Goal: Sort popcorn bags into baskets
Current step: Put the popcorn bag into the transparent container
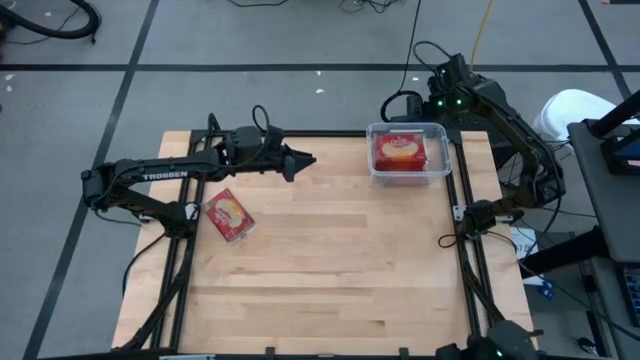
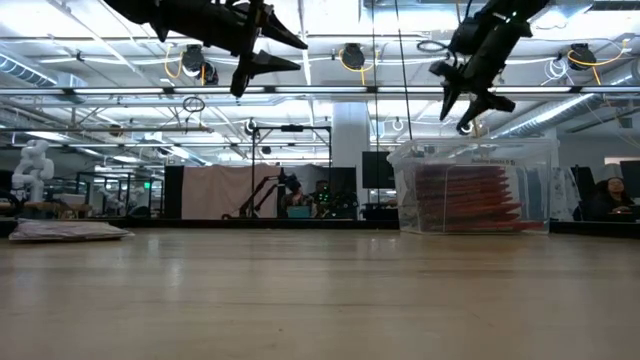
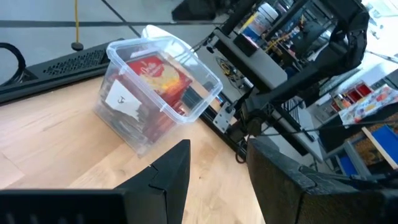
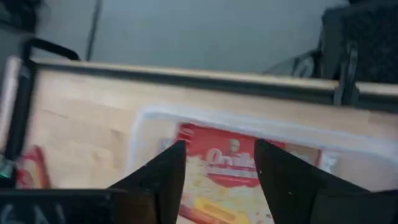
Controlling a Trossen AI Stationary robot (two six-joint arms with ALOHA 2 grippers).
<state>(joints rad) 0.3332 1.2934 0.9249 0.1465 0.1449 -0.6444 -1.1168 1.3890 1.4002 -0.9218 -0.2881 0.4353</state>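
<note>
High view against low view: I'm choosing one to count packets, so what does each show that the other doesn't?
Only the high view shows the top packet face-up inside the tub, and the loose packet's popcorn picture. Only the low view shows the stacked packets edge-on through the tub wall. Both show the tub, the loose packet, and both arms raised off the table.

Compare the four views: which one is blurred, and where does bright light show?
Right wrist view: soft, smeared, the popcorn bag in the clear tub fuzzy. Left wrist view: sharp on the tub. Low view: bright ceiling lights behind, arms dark against them. High view: even light.
</note>
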